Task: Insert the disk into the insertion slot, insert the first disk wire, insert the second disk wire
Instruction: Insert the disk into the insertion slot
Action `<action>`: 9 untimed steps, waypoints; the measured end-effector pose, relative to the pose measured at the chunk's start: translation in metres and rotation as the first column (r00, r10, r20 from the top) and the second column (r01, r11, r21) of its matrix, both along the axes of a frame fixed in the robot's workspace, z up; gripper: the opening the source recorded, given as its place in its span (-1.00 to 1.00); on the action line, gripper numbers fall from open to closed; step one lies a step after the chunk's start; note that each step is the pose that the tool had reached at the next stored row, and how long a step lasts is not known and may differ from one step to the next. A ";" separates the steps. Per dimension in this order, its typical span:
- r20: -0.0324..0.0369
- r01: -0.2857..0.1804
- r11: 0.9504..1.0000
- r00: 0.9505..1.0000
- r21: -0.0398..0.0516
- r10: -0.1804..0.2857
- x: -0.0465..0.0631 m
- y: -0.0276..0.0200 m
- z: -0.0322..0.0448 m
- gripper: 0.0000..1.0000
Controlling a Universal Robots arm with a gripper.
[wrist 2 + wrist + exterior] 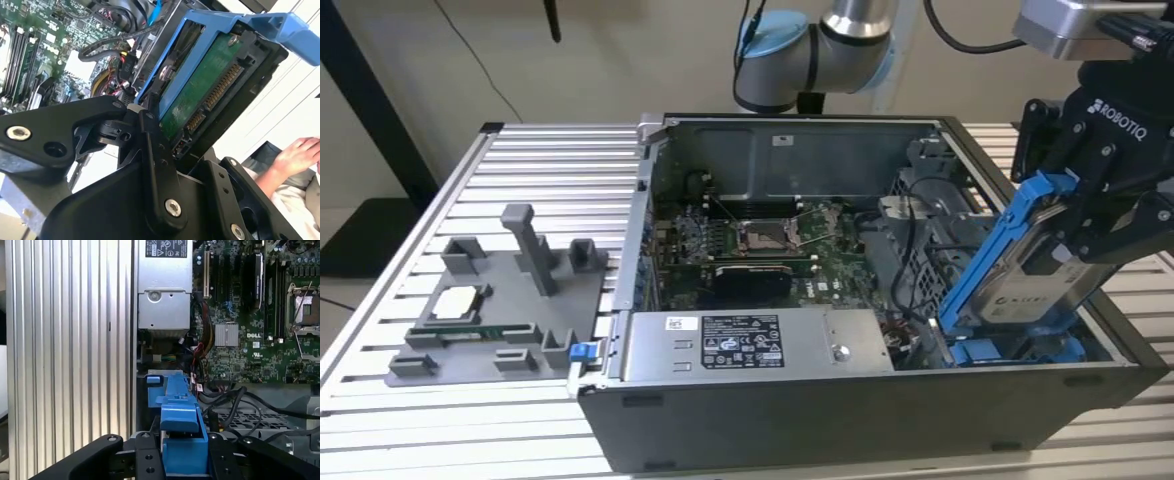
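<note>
Exterior view: a ribbed aluminium table (534, 150) carries a grey plastic jig (494, 300) and an open steel computer case (854, 420). At the right, the black gripper (1091, 235) pinches the flat silver disk (1021, 285), blue-framed, tilted over the perforated slot (1001, 352).

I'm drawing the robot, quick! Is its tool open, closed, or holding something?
Tool: closed, holding the disk tilted above the open computer case.
</note>
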State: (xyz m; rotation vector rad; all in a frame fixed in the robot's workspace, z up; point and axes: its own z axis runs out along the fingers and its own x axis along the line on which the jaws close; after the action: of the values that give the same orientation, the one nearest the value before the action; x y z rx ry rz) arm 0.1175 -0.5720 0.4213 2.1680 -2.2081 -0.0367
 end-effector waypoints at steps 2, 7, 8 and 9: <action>0.000 0.000 1.000 1.000 0.000 0.000 0.001 0.0001 -0.0010 -1.00; 0.000 -0.001 1.000 1.000 0.001 0.001 0.002 0.0004 -0.0046 -1.00; 0.000 -0.001 1.000 1.000 0.002 0.001 0.003 0.0007 -0.0054 -1.00; 0.000 -0.001 1.000 1.000 0.002 0.001 0.004 0.0010 -0.0062 -1.00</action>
State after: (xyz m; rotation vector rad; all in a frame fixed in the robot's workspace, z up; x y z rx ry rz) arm 0.1211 -0.5710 0.4151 2.1698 -2.2080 -0.0388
